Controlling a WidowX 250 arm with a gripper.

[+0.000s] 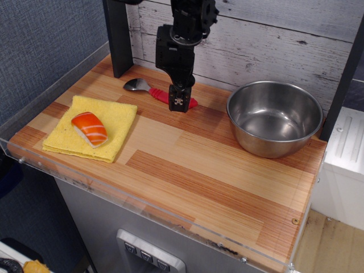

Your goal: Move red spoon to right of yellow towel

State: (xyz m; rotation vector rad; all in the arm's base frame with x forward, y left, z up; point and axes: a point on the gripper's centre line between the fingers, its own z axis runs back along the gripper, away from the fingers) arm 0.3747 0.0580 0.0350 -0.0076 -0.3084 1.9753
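gripper moved down on spoon [156,92] handle, can't tell if clamped; carry to towel [91,128] right side remains.

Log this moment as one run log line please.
phase: reaching | gripper: down over red spoon handle, grip unclear | red spoon: on table behind yellow towel | sushi piece: on towel | placement: not done

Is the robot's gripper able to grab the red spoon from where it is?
Probably yes. The gripper hangs right over the spoon's red handle, and nothing lies between them. The towel and bowl sit well off to the sides.
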